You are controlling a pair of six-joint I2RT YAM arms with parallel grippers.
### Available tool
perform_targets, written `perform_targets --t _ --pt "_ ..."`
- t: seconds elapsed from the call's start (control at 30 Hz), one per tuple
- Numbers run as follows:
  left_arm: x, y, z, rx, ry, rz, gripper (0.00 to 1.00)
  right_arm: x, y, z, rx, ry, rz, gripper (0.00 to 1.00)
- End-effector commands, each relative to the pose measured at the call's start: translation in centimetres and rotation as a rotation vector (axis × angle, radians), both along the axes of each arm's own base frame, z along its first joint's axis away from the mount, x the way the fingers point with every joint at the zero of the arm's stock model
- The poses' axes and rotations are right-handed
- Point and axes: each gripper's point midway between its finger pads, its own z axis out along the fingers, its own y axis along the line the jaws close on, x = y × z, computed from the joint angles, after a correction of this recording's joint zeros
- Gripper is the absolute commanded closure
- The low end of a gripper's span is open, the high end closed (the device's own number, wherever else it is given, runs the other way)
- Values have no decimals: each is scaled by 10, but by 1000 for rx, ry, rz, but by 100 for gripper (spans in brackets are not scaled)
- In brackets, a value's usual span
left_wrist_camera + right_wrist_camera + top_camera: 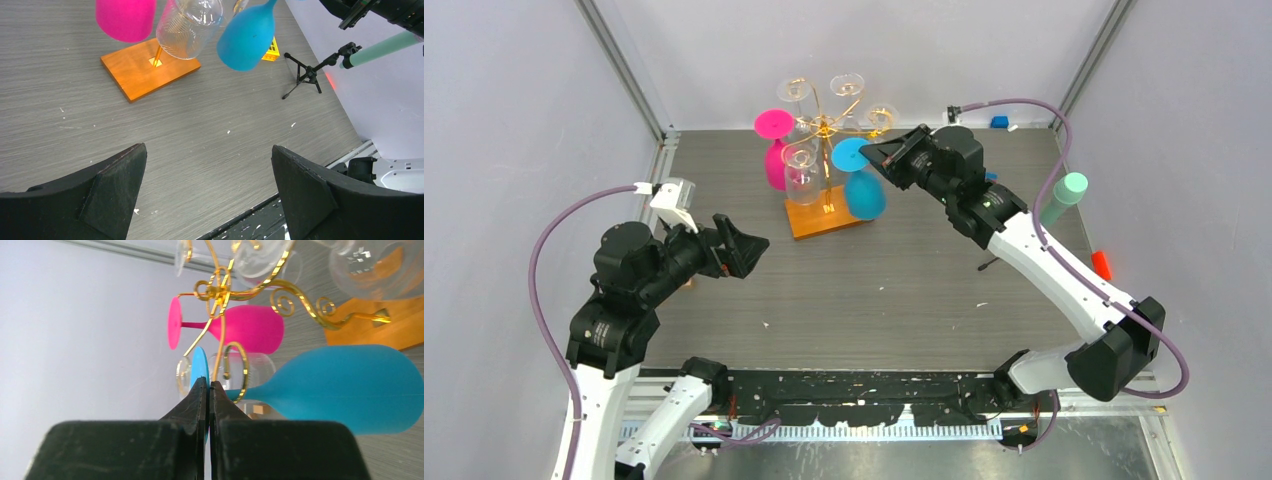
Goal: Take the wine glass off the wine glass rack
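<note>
The grey table [904,290] carries the wine glass rack [809,218] at its far middle, gold scroll arms above an orange wooden base. A pink glass [776,160], a clear glass [801,175] and the blue wine glass [864,192] hang from it bowl-down. My right claw [208,382] is pressed together, tips right at the blue foot; whether it pinches the foot I cannot tell. My left claw [207,150] hangs spread wide over bare table, well apart from the rack.
</note>
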Motion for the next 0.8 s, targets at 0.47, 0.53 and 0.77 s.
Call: perform_targets --t 0.47,0.53,0.77 --pt "0 7 3 24 -12 32 2 29 35 54 163 -146 55 100" --pt "-1 9 3 31 -12 37 2 35 30 56 169 -160 27 100" --pt "0 10 3 36 -12 40 2 44 7 67 151 -199 -90 100"
